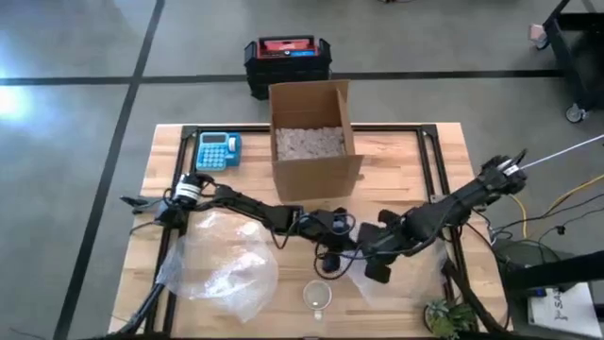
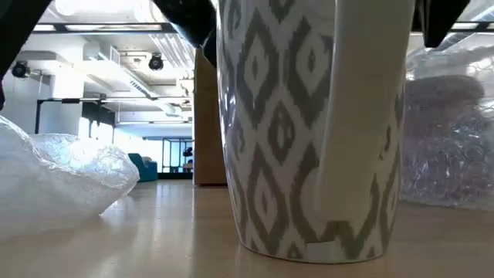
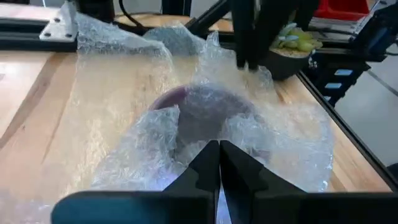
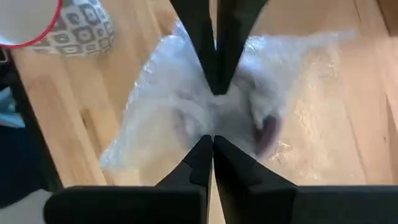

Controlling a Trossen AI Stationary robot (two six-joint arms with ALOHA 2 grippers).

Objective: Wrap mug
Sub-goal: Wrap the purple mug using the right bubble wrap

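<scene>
A white mug with a grey diamond pattern [image 1: 318, 297] stands upright on its base near the table's front edge, close up in the low view [image 2: 309, 131]. To its right lies a crumpled bubble-wrap bundle [image 1: 401, 279] with a dark purple thing [image 3: 199, 109] inside it. My left gripper [image 1: 332, 253] is at the bundle's left side and my right gripper over its right side, both shut on the wrap. A second, loose bubble-wrap sheet [image 1: 222, 264] lies flat at the front left. My left gripper pinches a raised fold of the bubble wrap [image 3: 214, 134] between its two fingers, beside the purple thing. It comes in low from the table's left. The bundle rests on the table. My right gripper pinches the crumpled wrap [image 4: 208, 127] between its two fingertips, across the purple thing from the left gripper's fingers [image 4: 217, 62]. Seen from the left wrist, its fingers [image 3: 249, 43] point steeply down onto the bundle's top. How many layers it has I cannot tell.
An open cardboard box [image 1: 311, 142] with pale filling stands at the far middle, with a blue calculator [image 1: 218, 149] to its left. A small potted plant [image 1: 444, 316] sits at the front right corner. A black and red case [image 1: 288, 57] stands on the floor beyond the table.
</scene>
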